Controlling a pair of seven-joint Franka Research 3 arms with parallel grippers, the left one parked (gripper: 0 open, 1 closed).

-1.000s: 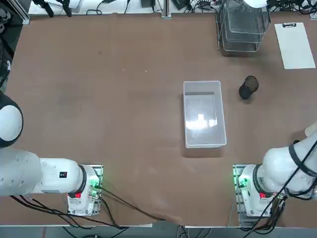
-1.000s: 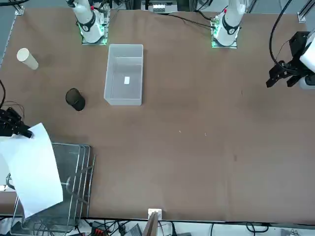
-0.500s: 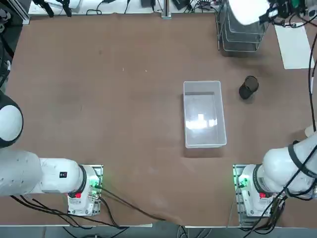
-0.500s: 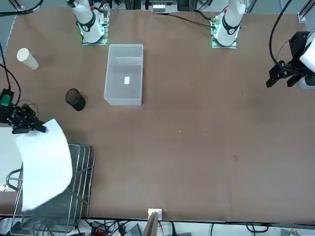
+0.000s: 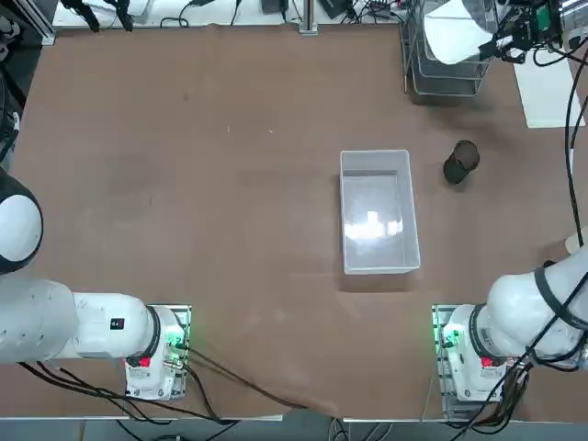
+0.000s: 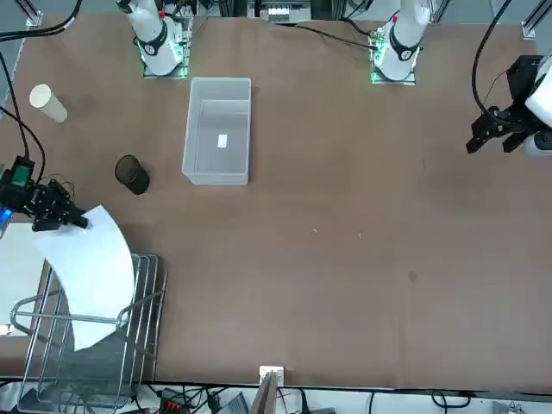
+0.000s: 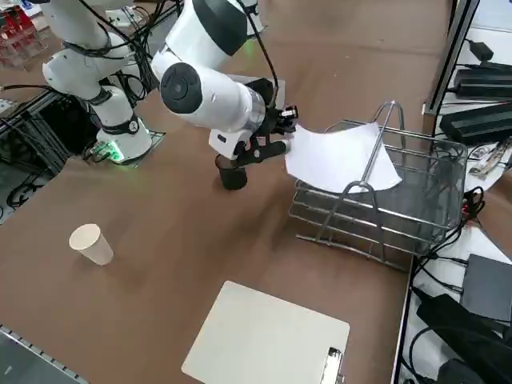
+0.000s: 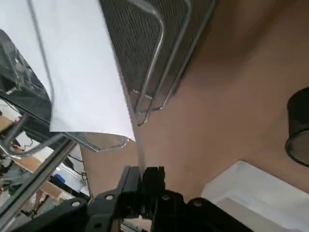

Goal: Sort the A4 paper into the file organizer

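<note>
One white A4 paper, blank and bowed, pinched at one corner by right gripper, jaws clenched on the sheet edge. Free end of sheet draped over the upper tier of the file organizer, a silvery wire-mesh rack at the far right corner of brown desk, crossing behind one looped wire handle in the side view; whether resting on the mesh or held just above it, cannot tell. Same sheet in overhead view and side view, gripper just beside the rack's near edge, apart from the wire. Wrist view: paper above mesh tray, dark fingers gripping the sheet's edge. Black mesh cup upright on desk near the gripper, between rack and clear bin; small white label on the bin floor, no legible writing. White paper cup upright toward the desk's right edge, well apart from the rack. White clipboard with clip flat on desk beside the rack, surface blank. No brand marks or readable text on paper, rack, cup or clipboard. Green indicator lights at both arm bases.
</note>
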